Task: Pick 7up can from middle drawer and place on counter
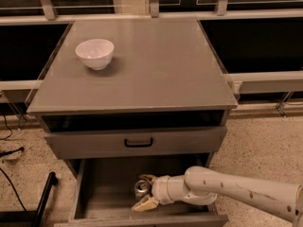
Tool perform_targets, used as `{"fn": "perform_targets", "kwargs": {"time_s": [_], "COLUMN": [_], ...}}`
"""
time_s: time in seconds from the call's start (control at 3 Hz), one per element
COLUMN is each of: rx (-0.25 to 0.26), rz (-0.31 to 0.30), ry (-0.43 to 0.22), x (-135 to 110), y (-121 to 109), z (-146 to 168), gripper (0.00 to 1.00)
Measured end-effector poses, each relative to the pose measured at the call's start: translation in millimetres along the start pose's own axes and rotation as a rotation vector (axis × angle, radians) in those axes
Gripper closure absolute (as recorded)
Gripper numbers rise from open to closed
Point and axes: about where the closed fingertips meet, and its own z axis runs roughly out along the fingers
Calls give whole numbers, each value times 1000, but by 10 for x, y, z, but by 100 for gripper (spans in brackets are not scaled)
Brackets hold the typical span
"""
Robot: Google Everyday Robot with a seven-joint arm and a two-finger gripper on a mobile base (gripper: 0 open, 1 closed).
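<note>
The 7up can [140, 187] stands upright in the open middle drawer [102, 193], near the middle of its dark floor. My gripper [145, 191] reaches into the drawer from the right on a white arm. Its pale fingers are spread, one behind the can and one [144, 204] in front of it, so the can sits between them. The jaws look open around the can, not closed on it. The counter [156, 65] is the grey cabinet top above.
A white bowl [95, 53] stands on the counter at the back left. A closed drawer front with a black handle [138, 142] sits just above the open drawer. A black pole [42, 197] and cables lie on the floor at the left.
</note>
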Motion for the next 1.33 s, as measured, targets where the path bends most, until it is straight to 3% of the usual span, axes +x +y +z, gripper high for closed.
{"fn": "perform_targets", "kwargs": {"time_s": [0.33, 0.67, 1.0, 1.33], "rx": [-2, -2, -2, -4], "rz": [-1, -1, -1, -36], "ry": [1, 1, 1, -6], "x": [-1, -1, -2, -237], "y": [4, 4, 4, -66], "z": [10, 10, 10, -120], "gripper": [49, 80, 100, 100]}}
